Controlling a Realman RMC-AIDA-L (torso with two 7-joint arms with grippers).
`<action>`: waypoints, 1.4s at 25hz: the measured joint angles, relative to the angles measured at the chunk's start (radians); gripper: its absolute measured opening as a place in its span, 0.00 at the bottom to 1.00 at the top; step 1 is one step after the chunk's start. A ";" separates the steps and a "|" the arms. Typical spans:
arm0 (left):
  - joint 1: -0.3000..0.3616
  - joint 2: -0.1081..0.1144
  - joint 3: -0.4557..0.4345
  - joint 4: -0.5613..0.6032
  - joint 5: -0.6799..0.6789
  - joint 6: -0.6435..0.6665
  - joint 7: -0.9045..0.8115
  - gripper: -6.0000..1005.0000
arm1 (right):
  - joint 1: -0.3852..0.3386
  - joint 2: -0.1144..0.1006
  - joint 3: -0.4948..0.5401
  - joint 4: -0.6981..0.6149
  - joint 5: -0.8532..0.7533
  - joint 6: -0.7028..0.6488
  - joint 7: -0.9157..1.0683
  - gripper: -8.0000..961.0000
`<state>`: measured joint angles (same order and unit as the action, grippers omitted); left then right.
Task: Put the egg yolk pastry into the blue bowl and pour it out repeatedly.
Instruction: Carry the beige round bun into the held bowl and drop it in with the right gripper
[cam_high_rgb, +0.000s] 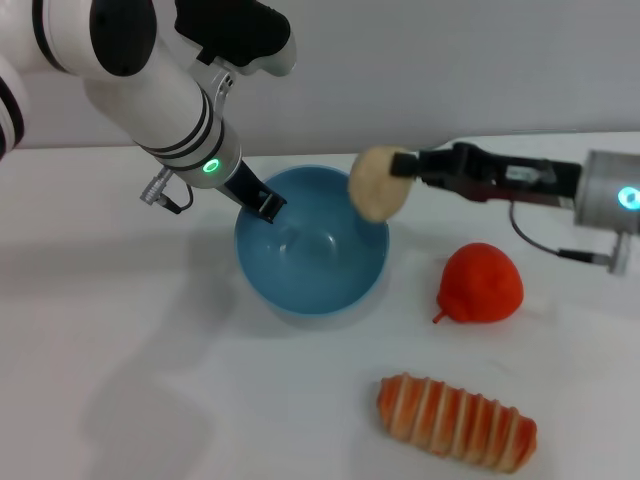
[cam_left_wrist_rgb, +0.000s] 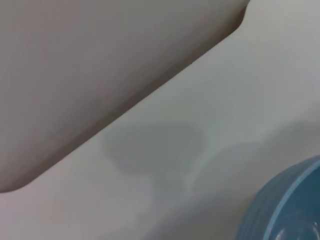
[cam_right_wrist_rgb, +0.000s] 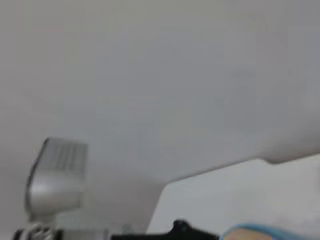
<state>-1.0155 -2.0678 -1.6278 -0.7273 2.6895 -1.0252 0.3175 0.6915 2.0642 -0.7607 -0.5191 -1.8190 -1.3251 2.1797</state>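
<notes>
Holding the small pale beige egg yolk pastry (cam_high_rgb: 378, 183) clenched in its fingers, the right gripper (cam_high_rgb: 408, 166) hangs over the right rim of the round glossy light-blue bowl (cam_high_rgb: 311, 243) at the centre of the head view.

Only that view shows the left gripper (cam_high_rgb: 265, 203) reaching over the bowl's upper-left rim, plus the red fruit (cam_high_rgb: 482, 283) at right and the orange-striped bread loaf (cam_high_rgb: 457, 421) at lower right on the white table (cam_high_rgb: 120, 330). 1 corner of bowl (cam_left_wrist_rgb: 287, 207) fills the left wrist view's lower right; the right wrist view catches just a blue sliver (cam_right_wrist_rgb: 265, 232) at its bottom edge.
</notes>
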 joint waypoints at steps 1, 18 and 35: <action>0.000 -0.001 0.000 -0.003 -0.001 -0.002 0.000 0.01 | 0.035 0.001 -0.013 0.032 0.000 0.047 -0.007 0.01; 0.000 -0.002 0.000 0.002 -0.016 -0.001 0.000 0.01 | 0.121 0.006 -0.075 0.154 -0.011 0.113 -0.027 0.03; 0.009 -0.001 0.000 -0.001 -0.018 0.006 0.000 0.01 | 0.075 0.010 -0.086 0.139 0.101 0.103 -0.249 0.36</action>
<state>-1.0070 -2.0689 -1.6274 -0.7287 2.6717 -1.0188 0.3178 0.7660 2.0743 -0.8463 -0.3801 -1.7179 -1.2224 1.9310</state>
